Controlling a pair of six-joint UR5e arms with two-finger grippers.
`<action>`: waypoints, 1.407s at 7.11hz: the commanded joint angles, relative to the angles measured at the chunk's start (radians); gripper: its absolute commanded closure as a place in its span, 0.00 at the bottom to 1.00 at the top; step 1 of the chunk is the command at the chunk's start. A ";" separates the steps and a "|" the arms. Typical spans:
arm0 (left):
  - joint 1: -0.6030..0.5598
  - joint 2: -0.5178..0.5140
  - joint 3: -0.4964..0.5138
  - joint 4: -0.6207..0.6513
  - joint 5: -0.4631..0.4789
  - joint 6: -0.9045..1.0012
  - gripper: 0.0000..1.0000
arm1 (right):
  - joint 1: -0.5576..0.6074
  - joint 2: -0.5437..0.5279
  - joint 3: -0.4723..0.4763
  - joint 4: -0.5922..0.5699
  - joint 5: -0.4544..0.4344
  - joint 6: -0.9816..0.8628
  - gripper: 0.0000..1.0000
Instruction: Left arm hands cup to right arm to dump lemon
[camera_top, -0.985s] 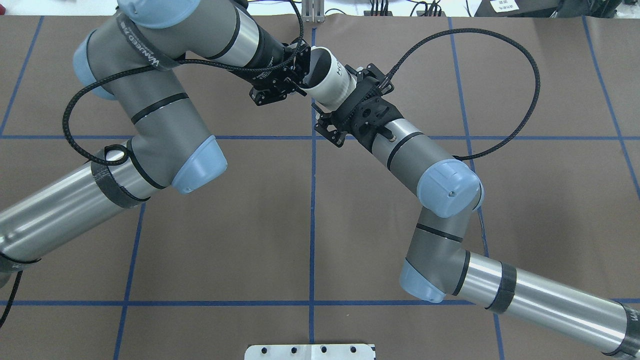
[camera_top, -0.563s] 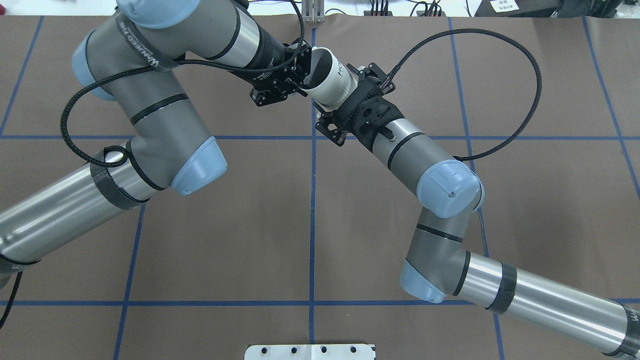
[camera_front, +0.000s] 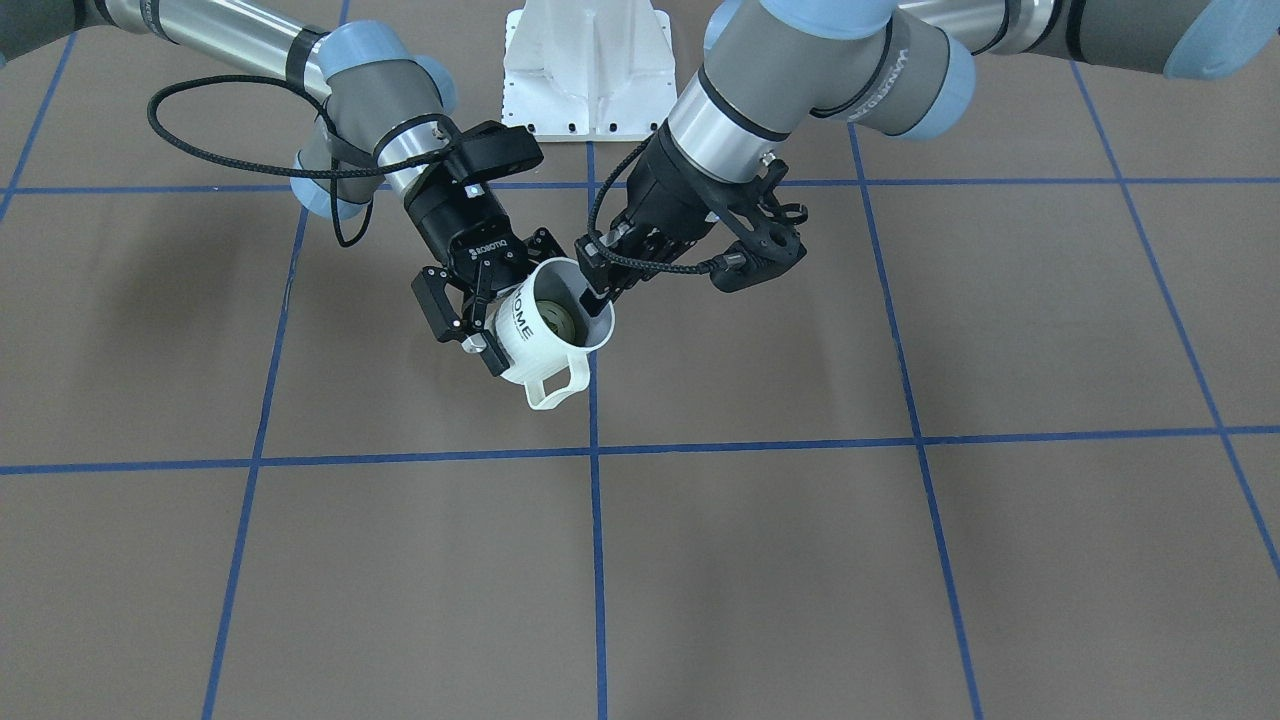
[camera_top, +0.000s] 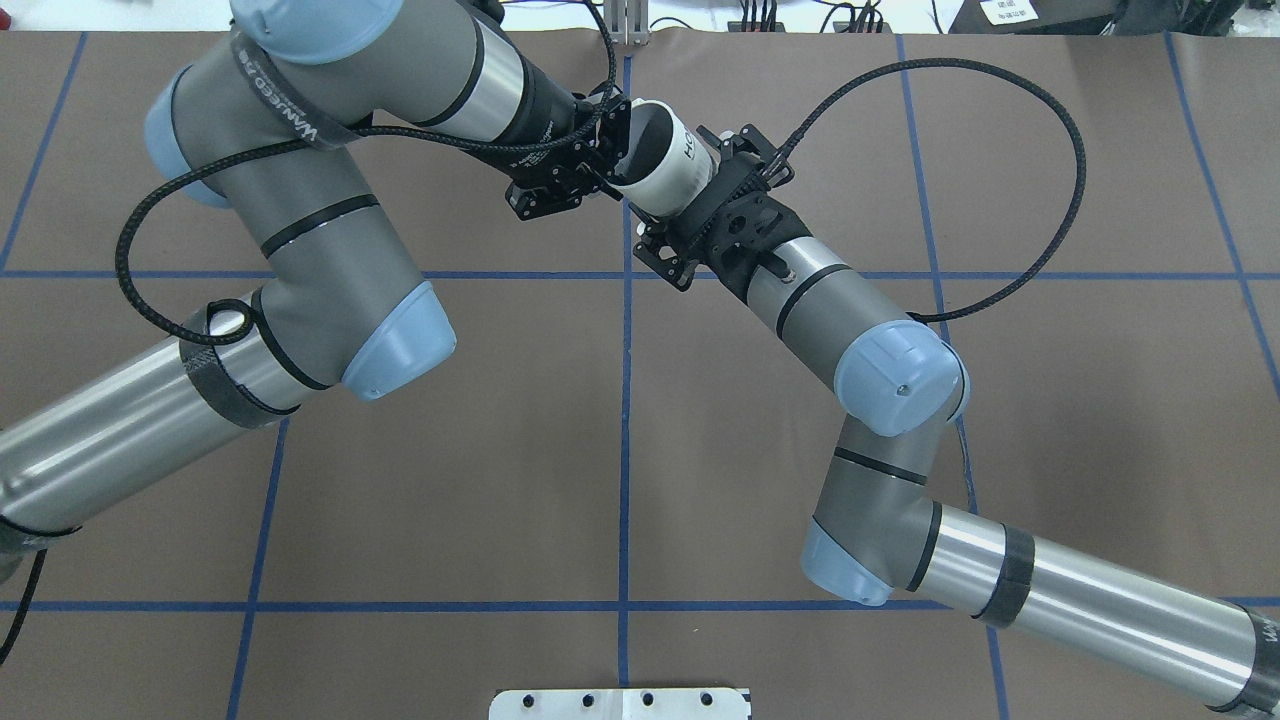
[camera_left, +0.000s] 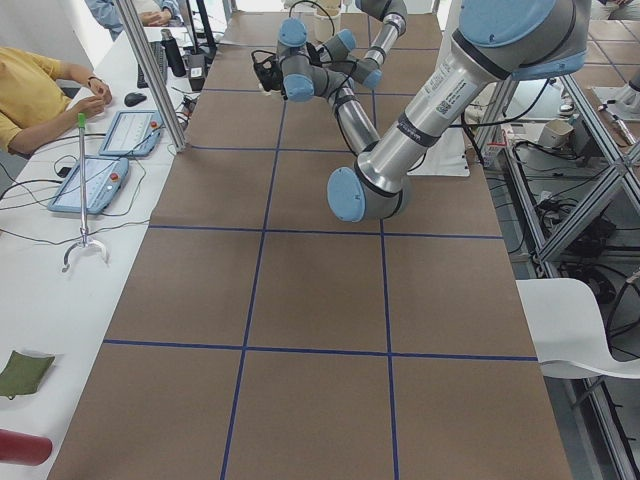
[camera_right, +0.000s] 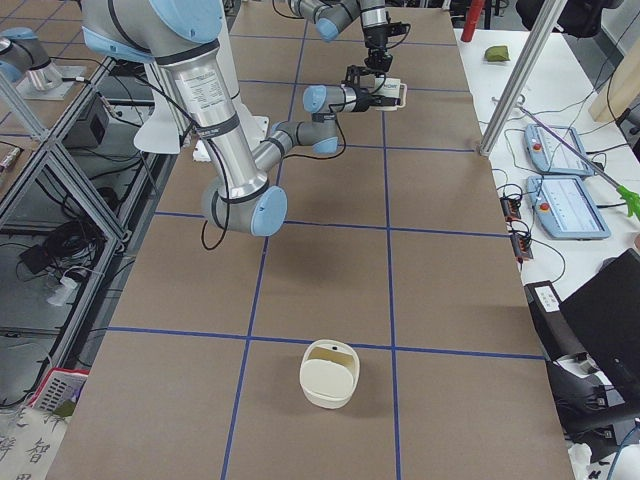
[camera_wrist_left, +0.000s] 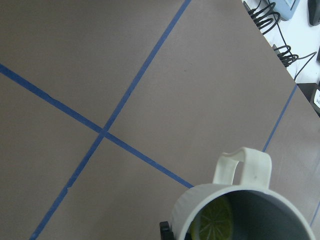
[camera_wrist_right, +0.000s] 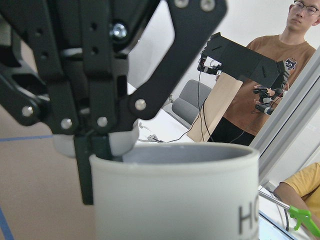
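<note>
While left gripper (camera_front: 598, 288) pinches HOME mug (camera_front: 527, 330) rim and right gripper (camera_front: 478, 332) jaws stand open around mug body, lemon (camera_front: 556, 322) sits inside mug; avoid further tilt, release rim only once right hold firm.

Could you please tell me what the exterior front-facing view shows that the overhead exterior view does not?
Only the front-facing view shows the lemon lying inside the cup and the cup's handle. Only the overhead view shows cables beyond the far edge of the table; there the cup's inside looks dark. Both show the cup tilted above the table, the left gripper pinching its rim and the right gripper around its body.
</note>
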 joint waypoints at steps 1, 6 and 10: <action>0.001 -0.001 -0.001 0.000 -0.003 0.001 1.00 | 0.000 0.001 0.000 0.000 0.000 0.000 0.01; -0.100 0.062 -0.035 0.012 -0.173 0.208 0.00 | 0.000 -0.029 0.000 -0.011 -0.002 0.119 1.00; -0.114 0.080 -0.036 0.012 -0.181 0.242 0.00 | 0.000 -0.028 0.006 -0.009 -0.002 0.129 1.00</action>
